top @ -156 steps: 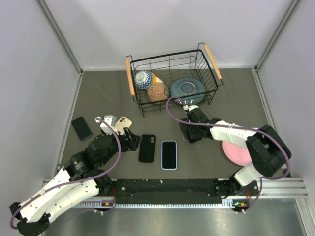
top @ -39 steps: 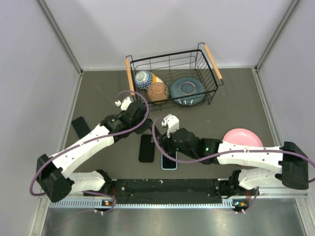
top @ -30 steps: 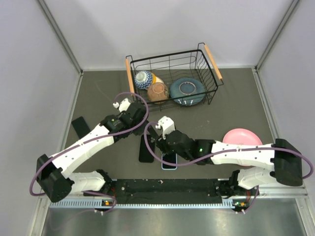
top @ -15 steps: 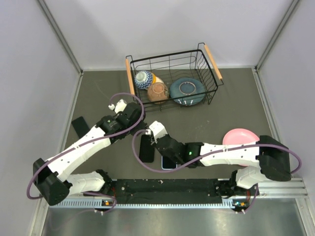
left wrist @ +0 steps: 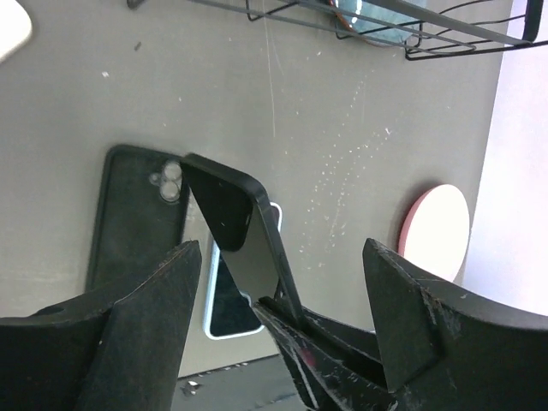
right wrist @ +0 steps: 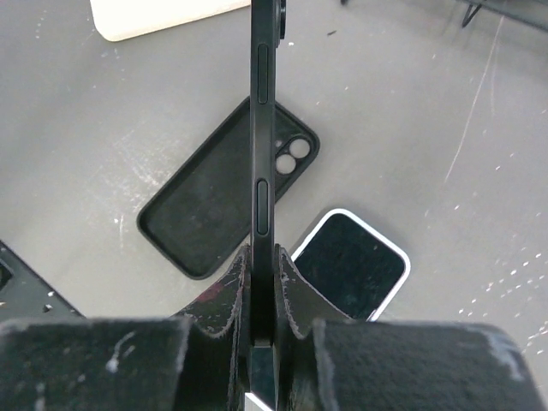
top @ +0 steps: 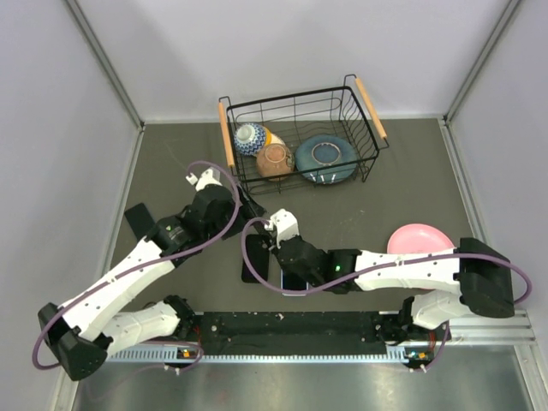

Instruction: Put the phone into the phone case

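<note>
The phone (right wrist: 263, 128) is black and stands edge-on, its lower end pinched in my right gripper (right wrist: 263, 254), which is shut on it. In the left wrist view the phone (left wrist: 235, 231) tilts up between the wide-apart fingers of my left gripper (left wrist: 281, 248), which is open and not touching it. Beneath the phone, the black phone case (right wrist: 227, 193) lies hollow side up on the table, camera cut-out at its far end. From above the case (top: 251, 264) is partly covered by my right gripper (top: 272, 231); my left gripper (top: 244, 205) is just beyond it.
A second phone (right wrist: 351, 265) in a pale case lies screen up right of the black case. A wire basket (top: 291, 96) with bowls stands at the back. A pink plate (top: 419, 240) sits to the right and a dark phone (top: 137, 218) far left. A cream case (right wrist: 163, 13) lies beyond.
My right gripper moved left to the phone and shut on it. My left gripper then opened, letting go of the phone, and drew back slightly.
</note>
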